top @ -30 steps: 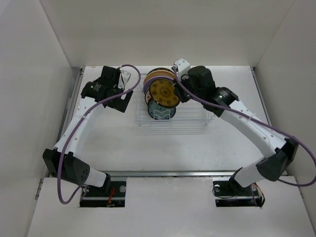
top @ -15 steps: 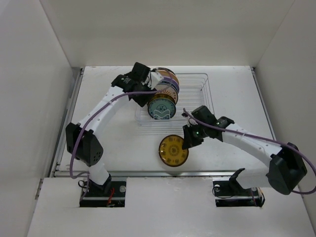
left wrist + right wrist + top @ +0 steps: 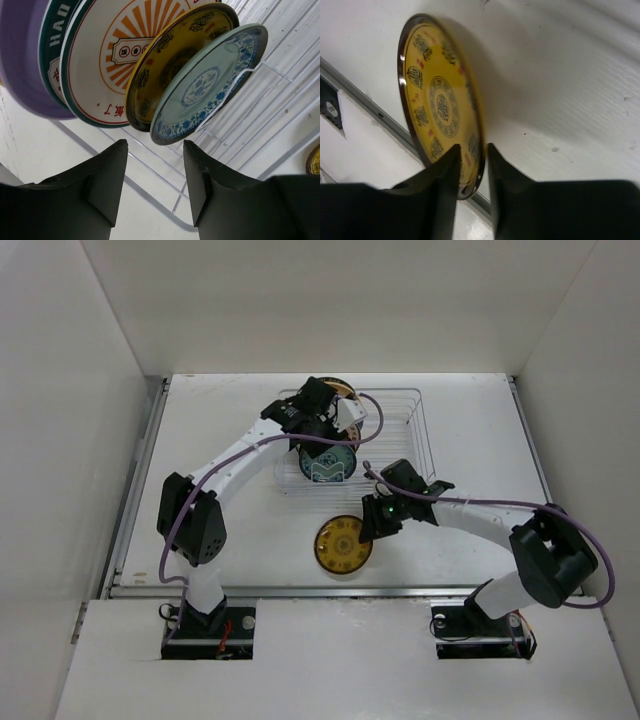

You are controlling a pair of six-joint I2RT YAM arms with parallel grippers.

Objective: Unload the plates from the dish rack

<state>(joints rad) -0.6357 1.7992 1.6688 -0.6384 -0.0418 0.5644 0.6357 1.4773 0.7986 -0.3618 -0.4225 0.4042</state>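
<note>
Several plates stand on edge in the dish rack (image 3: 280,85): a lilac plate (image 3: 25,55), a teal-rimmed one (image 3: 50,45), a white plate with an orange sunburst (image 3: 107,60), a dark brown and yellow plate (image 3: 172,60) and a pale green plate with blue pattern (image 3: 210,85). My left gripper (image 3: 155,145) hangs open just before the pale green plate, with only rack wire between its fingers. Another yellow-patterned plate (image 3: 340,546) lies on the table in front of the dish rack (image 3: 405,445). My right gripper (image 3: 472,147) stands open astride its rim (image 3: 479,150), a thin gap beside one finger.
The table's near edge, a metal strip (image 3: 365,107), runs close in front of the yellow plate. White walls enclose the table on the left, back and right. The left arm (image 3: 215,475) reaches over the rack's left end.
My right gripper has carried the yellow plate nearer the table's front edge and loosened its jaws on it. My left gripper has moved right over the racked plates, its jaws narrower.
</note>
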